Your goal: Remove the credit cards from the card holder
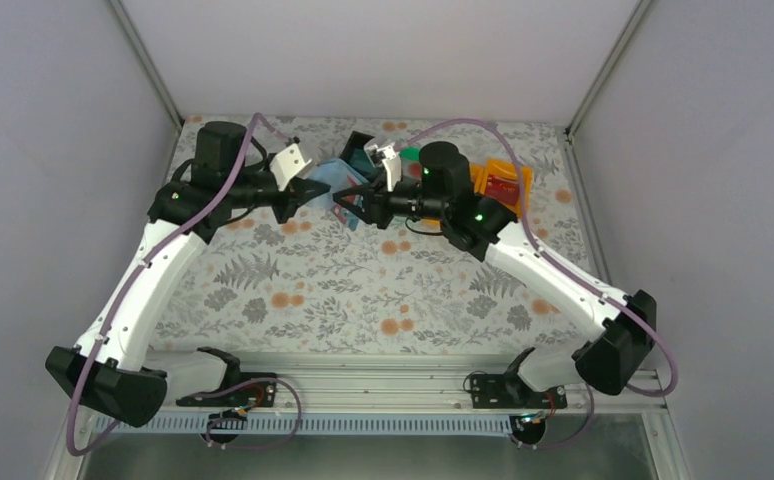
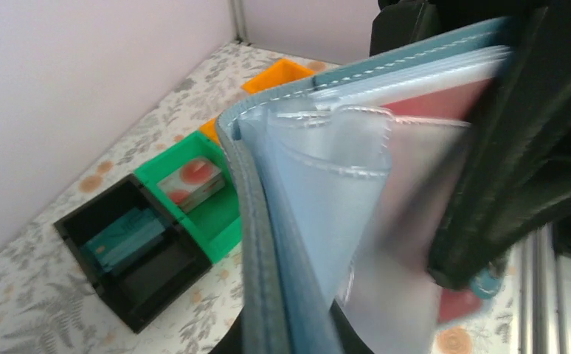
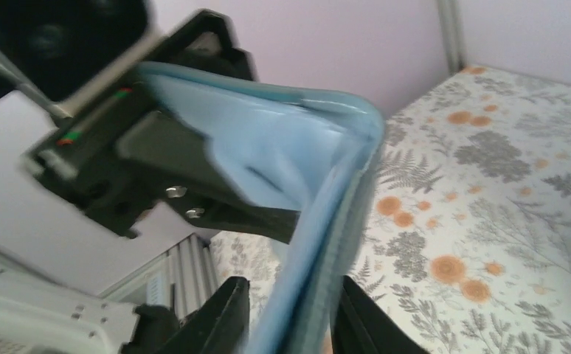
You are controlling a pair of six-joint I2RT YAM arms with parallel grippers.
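The card holder (image 1: 341, 176) is a blue-teal wallet held up off the table between my two grippers. My left gripper (image 1: 313, 188) is shut on one flap, and the stitched edge (image 2: 268, 243) rises out from between its jaws. A red credit card (image 2: 434, 103) shows through a clear inner pocket. My right gripper (image 3: 293, 324) straddles the wallet's other edge (image 3: 327, 243), jaws a little apart, with a slim gap beside the left finger (image 3: 227, 317). One of its black fingers (image 2: 518, 147) lies across the pockets.
Three bins stand in a row behind the wallet. The black bin (image 2: 150, 287) holds a teal card (image 2: 124, 236), the green bin (image 2: 220, 225) a pale card with red marks (image 2: 190, 181), and the orange bin (image 1: 478, 178) a red card (image 1: 503, 188). Walls enclose the floral table.
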